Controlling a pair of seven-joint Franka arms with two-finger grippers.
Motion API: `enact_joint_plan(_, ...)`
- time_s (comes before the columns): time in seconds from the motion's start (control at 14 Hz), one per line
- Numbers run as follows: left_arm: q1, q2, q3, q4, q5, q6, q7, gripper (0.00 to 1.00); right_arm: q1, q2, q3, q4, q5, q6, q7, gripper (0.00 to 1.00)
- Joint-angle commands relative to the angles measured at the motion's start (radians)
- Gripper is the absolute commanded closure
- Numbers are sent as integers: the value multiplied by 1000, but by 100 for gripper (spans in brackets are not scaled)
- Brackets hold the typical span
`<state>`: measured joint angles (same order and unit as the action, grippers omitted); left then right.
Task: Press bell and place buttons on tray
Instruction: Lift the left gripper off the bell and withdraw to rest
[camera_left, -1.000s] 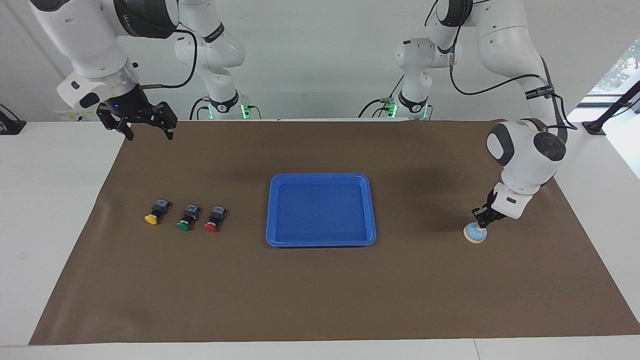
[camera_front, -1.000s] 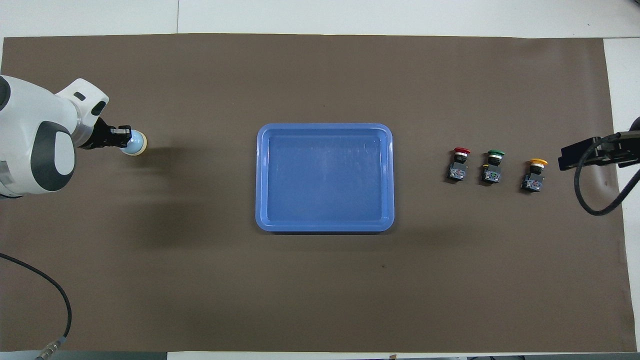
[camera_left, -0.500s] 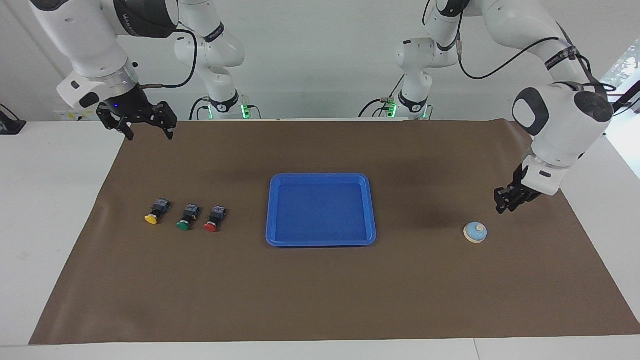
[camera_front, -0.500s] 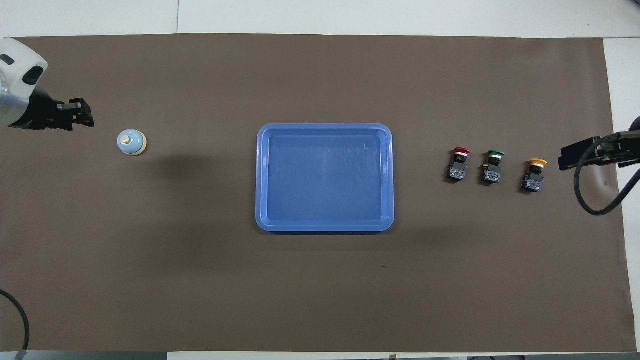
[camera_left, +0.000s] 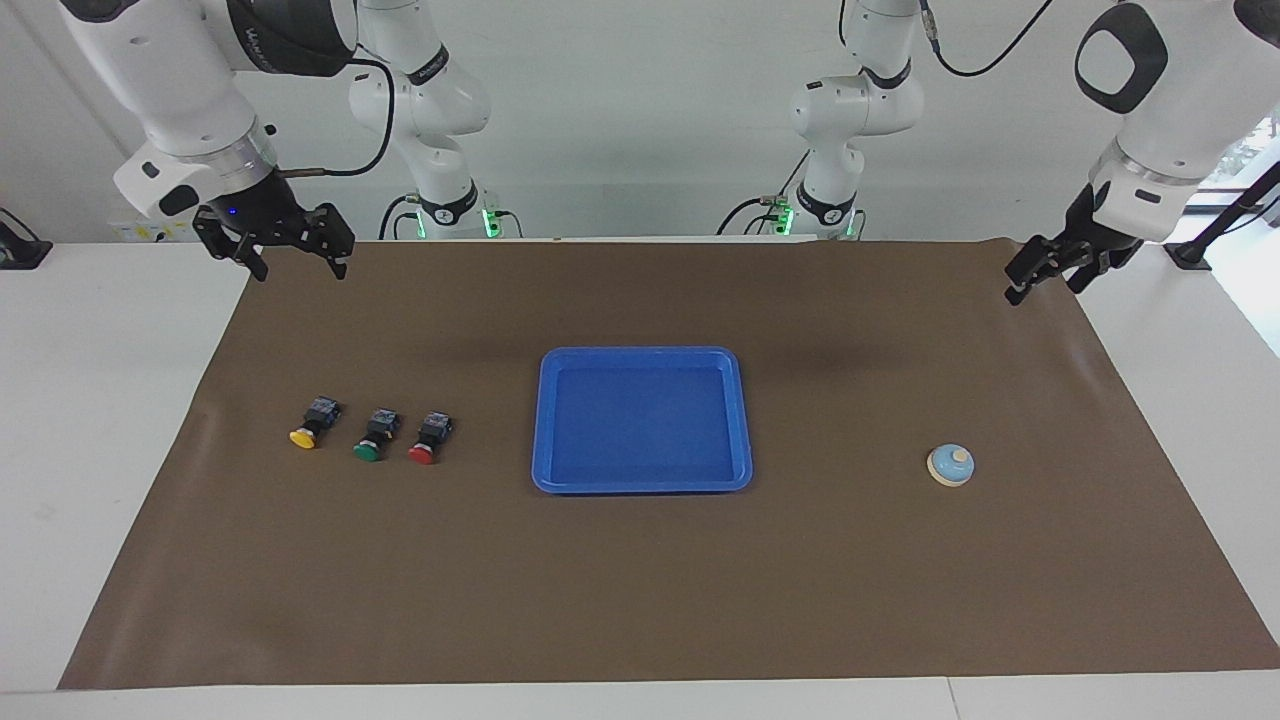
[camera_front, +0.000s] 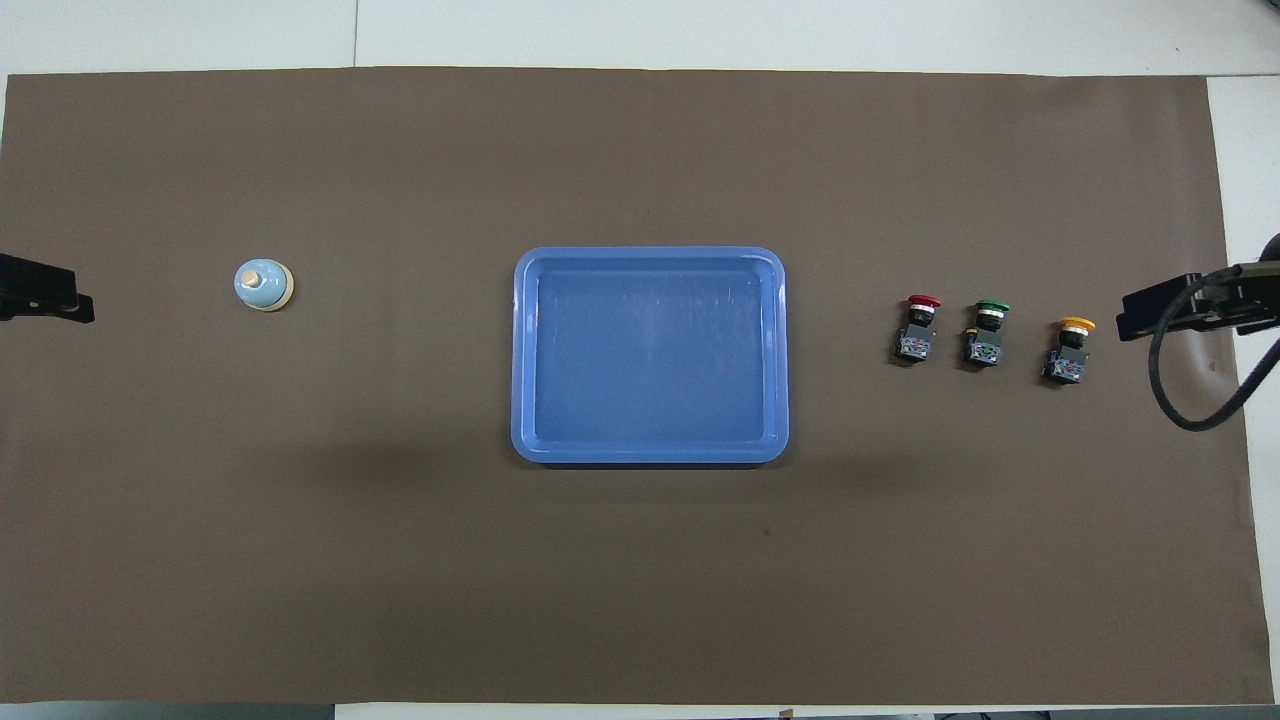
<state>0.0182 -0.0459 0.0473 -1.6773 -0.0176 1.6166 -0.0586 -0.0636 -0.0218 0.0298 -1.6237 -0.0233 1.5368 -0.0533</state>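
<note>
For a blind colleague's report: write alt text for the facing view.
An empty blue tray sits mid-table on a brown mat, with yellow, green and red push-buttons in a row toward the right arm's end and a light-blue bell toward the left arm's end. The right gripper and left gripper hang open and empty above the mat's robot-side corners.

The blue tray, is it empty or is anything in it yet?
Empty. The tray shows only bare blue floor; all three buttons lie on the mat beside it.
</note>
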Motion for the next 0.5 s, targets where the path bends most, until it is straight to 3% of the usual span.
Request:
enact_joint_plan(0.0,-11,-28,-6,-13,8,-56,3,0,5,-6,-4,-7,-7,-9,-10,0)
enact_joint_plan(0.21,-12,-35,-10,-30,8,-37,0,0,-1,-6,-4,-7,-7,-10,-16,0)
enact_joint_plan(0.43,-11,-74,-10,-111,7,-5,6,0,1,-7,-5,-7,-7,-33,-13,0)
